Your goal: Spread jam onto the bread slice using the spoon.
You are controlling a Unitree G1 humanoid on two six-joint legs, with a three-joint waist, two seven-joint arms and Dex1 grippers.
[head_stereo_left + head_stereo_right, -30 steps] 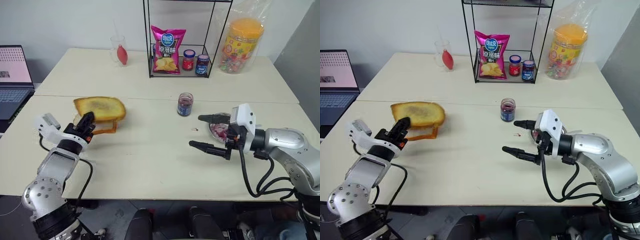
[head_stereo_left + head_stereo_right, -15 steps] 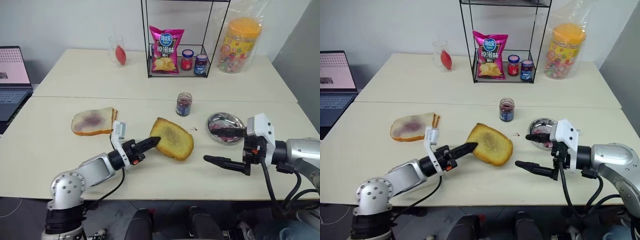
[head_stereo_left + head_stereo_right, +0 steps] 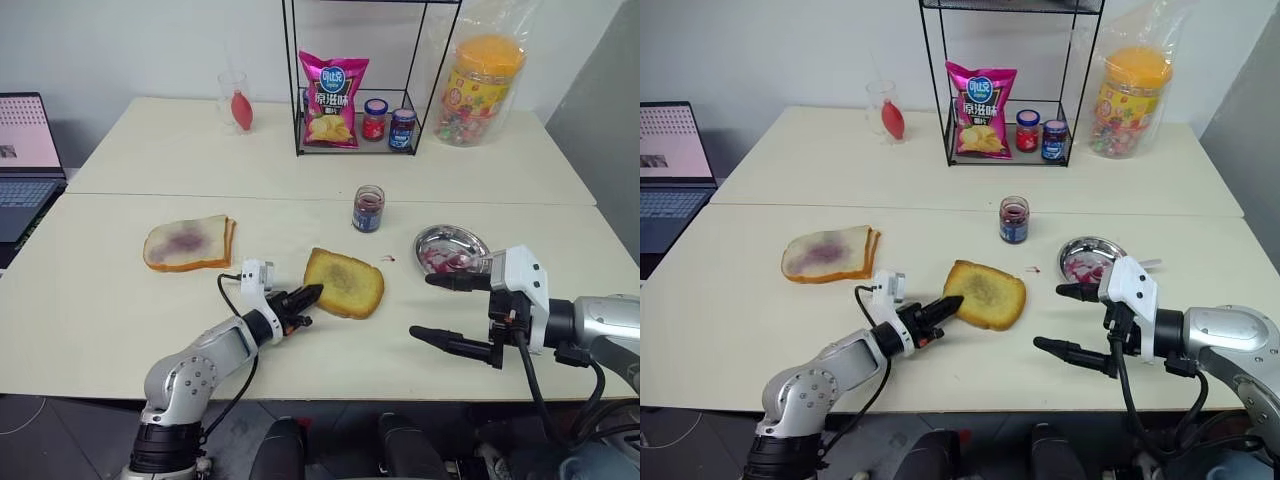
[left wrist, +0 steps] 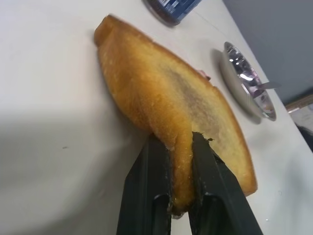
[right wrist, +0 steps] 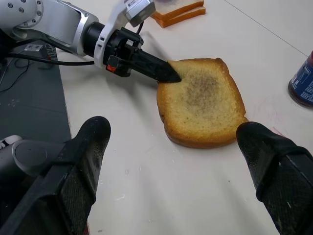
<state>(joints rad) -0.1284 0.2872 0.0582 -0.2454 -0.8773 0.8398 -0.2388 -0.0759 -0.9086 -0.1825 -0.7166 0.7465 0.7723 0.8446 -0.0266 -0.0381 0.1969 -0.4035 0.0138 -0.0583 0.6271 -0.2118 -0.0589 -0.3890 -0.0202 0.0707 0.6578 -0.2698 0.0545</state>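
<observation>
Centre of frame, on the worktop (image 3: 120, 330): bread slice (image 3: 345, 283), one edge pinched by the left hand (image 3: 312, 292). Lower right: right hand (image 3: 432, 305), fingers spread wide, holding nothing.

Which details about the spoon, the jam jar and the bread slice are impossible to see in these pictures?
- Spoon: the steel dish rim hides its bowl in the left wrist view; in the head views it is too small.
- Jam jar: label too small to read; cut off by the edge in both wrist views.
- Bread slice: its underside faces the table; the left pincer covers one corner.
</observation>
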